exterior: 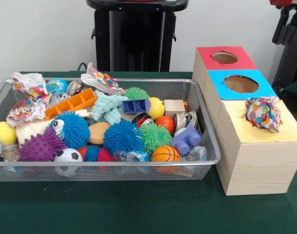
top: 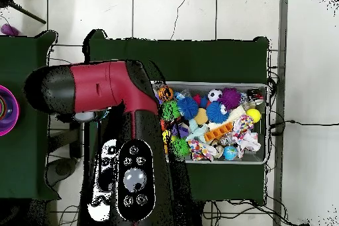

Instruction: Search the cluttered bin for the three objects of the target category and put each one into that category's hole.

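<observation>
The wire mesh bin (exterior: 114, 165) is full of toys; it also shows in the overhead view (top: 212, 83). One printed paper wad (exterior: 263, 113) sits in the hole of the yellow-topped box (exterior: 289, 129) and sticks up out of it. A second wad (exterior: 29, 95) lies at the bin's left end, and a third wad (exterior: 102, 80) leans on the far rim. In the overhead view these two show as one wad (top: 248, 137) and another wad (top: 198, 147). A black and red part of the arm (exterior: 286, 24) hangs at the top right. In the overhead view the arm (top: 132, 137) hides the boxes.
A blue-topped box (exterior: 241, 84) and a red-topped box (exterior: 225, 57) stand behind the yellow one, right of the bin. The bin holds spiky balls (exterior: 121, 136), a mint fuzzy toy (exterior: 108, 107), an orange tray (exterior: 70, 103) and small balls. The pedestal (exterior: 136, 36) stands behind.
</observation>
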